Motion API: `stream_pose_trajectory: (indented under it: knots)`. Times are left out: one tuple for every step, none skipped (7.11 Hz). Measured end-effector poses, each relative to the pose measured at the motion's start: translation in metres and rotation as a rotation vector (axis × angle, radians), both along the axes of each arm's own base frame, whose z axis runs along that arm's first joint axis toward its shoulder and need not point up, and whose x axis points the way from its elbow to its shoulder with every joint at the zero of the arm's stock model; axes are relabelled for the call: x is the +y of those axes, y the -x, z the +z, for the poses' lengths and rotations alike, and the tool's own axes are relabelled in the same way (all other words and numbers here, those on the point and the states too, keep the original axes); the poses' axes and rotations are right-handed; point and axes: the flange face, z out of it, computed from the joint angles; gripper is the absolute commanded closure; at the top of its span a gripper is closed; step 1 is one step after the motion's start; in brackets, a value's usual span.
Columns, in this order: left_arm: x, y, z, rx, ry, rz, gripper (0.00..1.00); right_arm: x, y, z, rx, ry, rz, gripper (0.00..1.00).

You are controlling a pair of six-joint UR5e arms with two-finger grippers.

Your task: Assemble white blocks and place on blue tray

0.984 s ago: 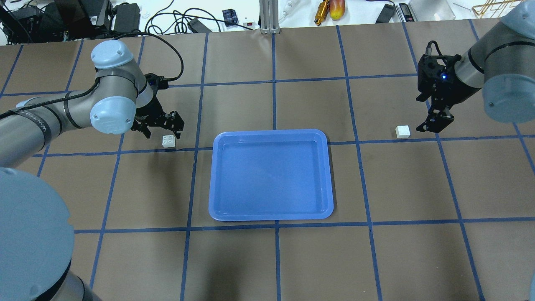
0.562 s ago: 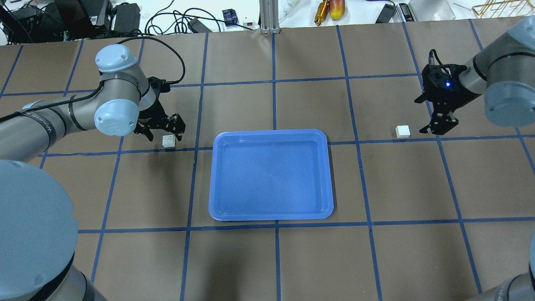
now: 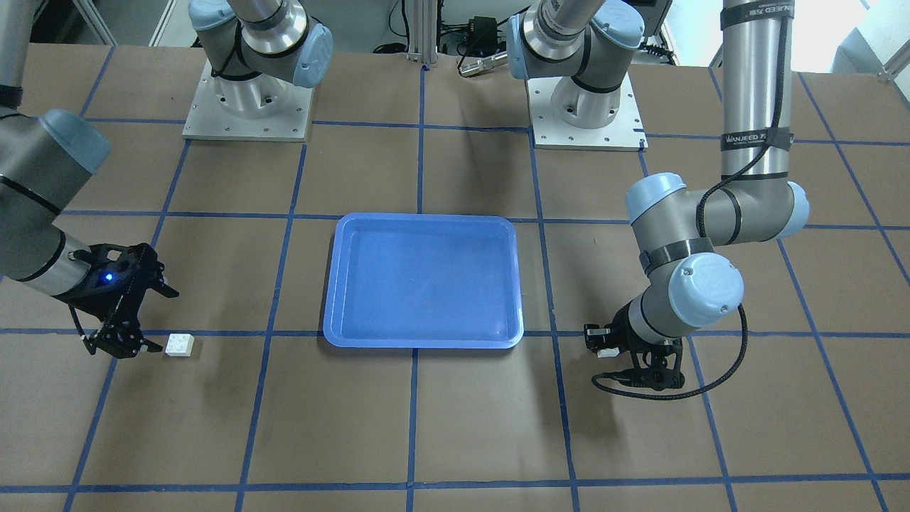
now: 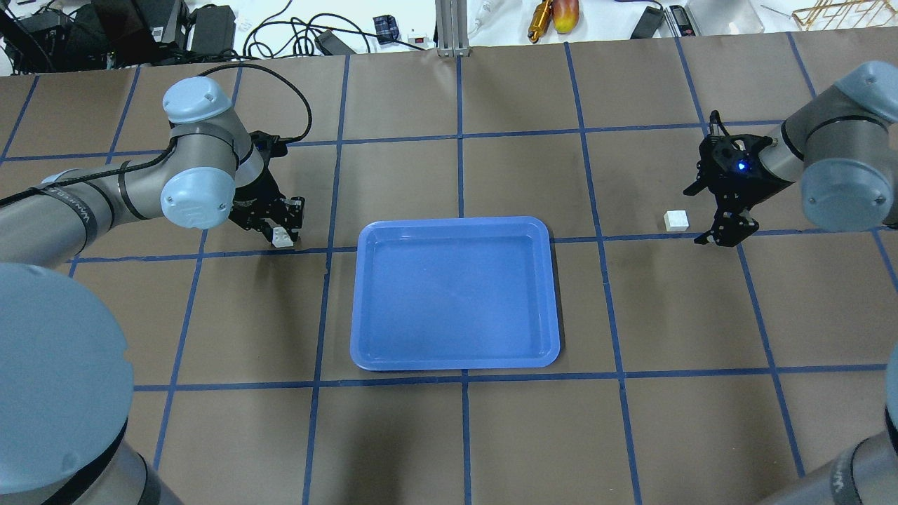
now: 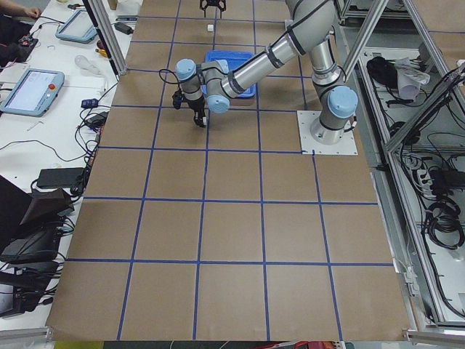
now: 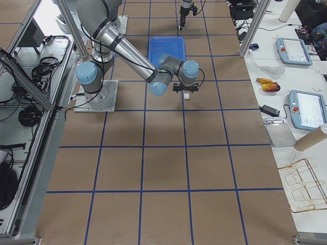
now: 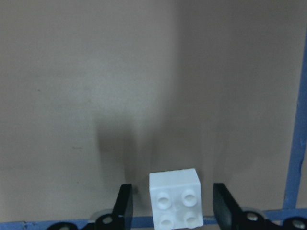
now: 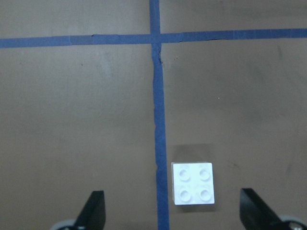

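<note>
Tray [image 4: 454,294] lies flat on the counter [image 4: 449,435], mid-field. Both white blocks sit on the counter outside the tray, apart from each other, studs up.

Left block [image 7: 174,203]: just off the tray's left side, near its far left corner. Left pincer [image 4: 283,228] is down over it, one finger on either side. A narrow gap shows between each finger and the block in the wrist view. Partly open, gripping nothing.

Right block [image 8: 193,189]: well off the tray's right side, about level with its far rim, just beside a blue tape line [image 8: 159,143]. Right pincer [image 4: 725,231] is farther from the tray than this block and spread wide, with nothing in it. The wrist view shows the block between the fingers [image 8: 93,211], clear of both.
</note>
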Motion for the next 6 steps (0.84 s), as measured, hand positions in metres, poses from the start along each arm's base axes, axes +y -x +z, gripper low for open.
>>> stream_pose_trajectory:
  knots:
    - [-0.001,0.000,0.002,0.002,0.004,0.000,0.77,-0.003,0.001,-0.017,-0.004,-0.005,-0.001,0.00]
    - [-0.002,0.001,0.008,0.010,0.016,0.001,0.78,-0.005,0.003,-0.030,-0.007,-0.010,-0.003,0.00]
    - [-0.003,0.007,0.018,0.036,0.037,0.003,0.78,-0.007,0.003,-0.037,-0.006,-0.011,-0.004,0.01]
    - [-0.003,0.017,0.031,0.063,0.058,0.004,0.78,-0.007,0.004,-0.040,-0.005,-0.009,-0.004,0.27]
    - [-0.002,0.033,0.043,0.095,0.078,0.024,0.78,-0.008,0.004,-0.039,-0.004,-0.006,-0.002,0.62]
    - [0.001,0.058,0.053,0.131,0.089,0.057,0.78,-0.008,0.004,-0.038,-0.003,-0.003,0.001,0.82]
